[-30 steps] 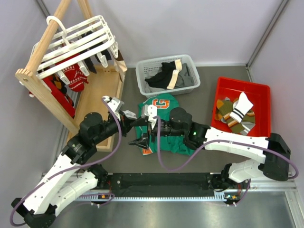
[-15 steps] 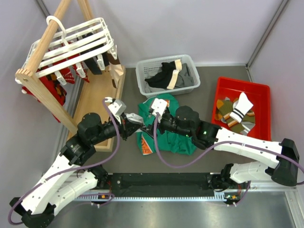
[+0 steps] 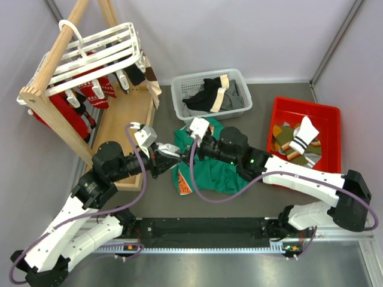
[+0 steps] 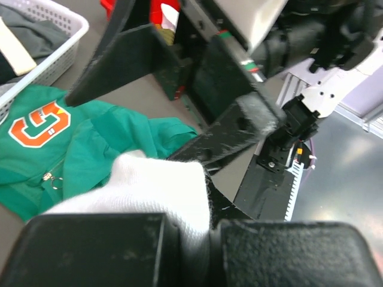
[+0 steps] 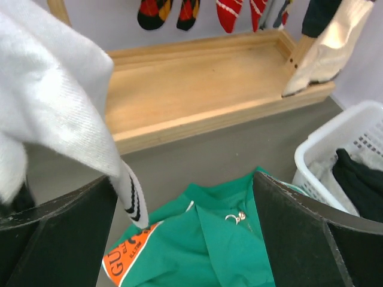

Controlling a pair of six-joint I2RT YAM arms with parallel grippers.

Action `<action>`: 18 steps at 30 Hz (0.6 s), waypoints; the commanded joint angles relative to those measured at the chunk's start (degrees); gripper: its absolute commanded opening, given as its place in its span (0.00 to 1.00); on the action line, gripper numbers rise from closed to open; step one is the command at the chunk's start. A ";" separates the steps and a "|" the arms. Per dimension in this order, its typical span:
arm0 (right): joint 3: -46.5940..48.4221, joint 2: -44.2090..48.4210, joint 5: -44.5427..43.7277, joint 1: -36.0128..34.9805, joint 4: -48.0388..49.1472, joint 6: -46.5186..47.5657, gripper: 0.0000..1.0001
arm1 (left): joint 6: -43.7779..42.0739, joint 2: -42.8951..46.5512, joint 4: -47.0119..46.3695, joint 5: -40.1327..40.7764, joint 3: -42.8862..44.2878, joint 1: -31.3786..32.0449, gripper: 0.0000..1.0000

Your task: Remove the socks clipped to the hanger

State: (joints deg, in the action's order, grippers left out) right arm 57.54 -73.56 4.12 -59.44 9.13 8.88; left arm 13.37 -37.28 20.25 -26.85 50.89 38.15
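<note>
My left gripper (image 3: 163, 156) is shut on a white sock (image 3: 175, 154) above the green shirt. In the left wrist view the sock (image 4: 149, 185) bulges out from between the pressed fingers (image 4: 96, 251). My right gripper (image 3: 187, 149) faces it, open wide. The sock's (image 5: 54, 113) black-marked end hangs just inside that gripper's (image 5: 182, 197) left finger (image 5: 54, 239), unpinched. The white slatted hanger (image 3: 96, 54) hangs on the wooden rack at far left. Red socks (image 3: 99, 94) and a black one (image 3: 136, 75) are clipped under it.
The pale wooden A-frame rack (image 3: 60, 116) and its base board (image 5: 197, 95) stand left. A green shirt (image 3: 215, 173) lies under the grippers. A white basket (image 3: 209, 95) of dark garments sits behind. A red bin (image 3: 305, 140) with several socks is at right.
My right gripper's jaws have spread wider and it has shifted toward the white basket. The left gripper stays shut on the white sock. The hanger's socks have swung.
</note>
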 commanded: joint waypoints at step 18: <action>-3.31 -1.59 18.47 2.22 16.10 -2.90 0.00 | -0.18 -1.92 -3.02 -2.25 3.60 0.17 0.08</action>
State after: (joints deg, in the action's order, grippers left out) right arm 55.77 -78.08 19.49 -58.08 20.93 8.08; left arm 14.44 -38.72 19.86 -30.87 51.79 38.15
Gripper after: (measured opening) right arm 0.014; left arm 0.026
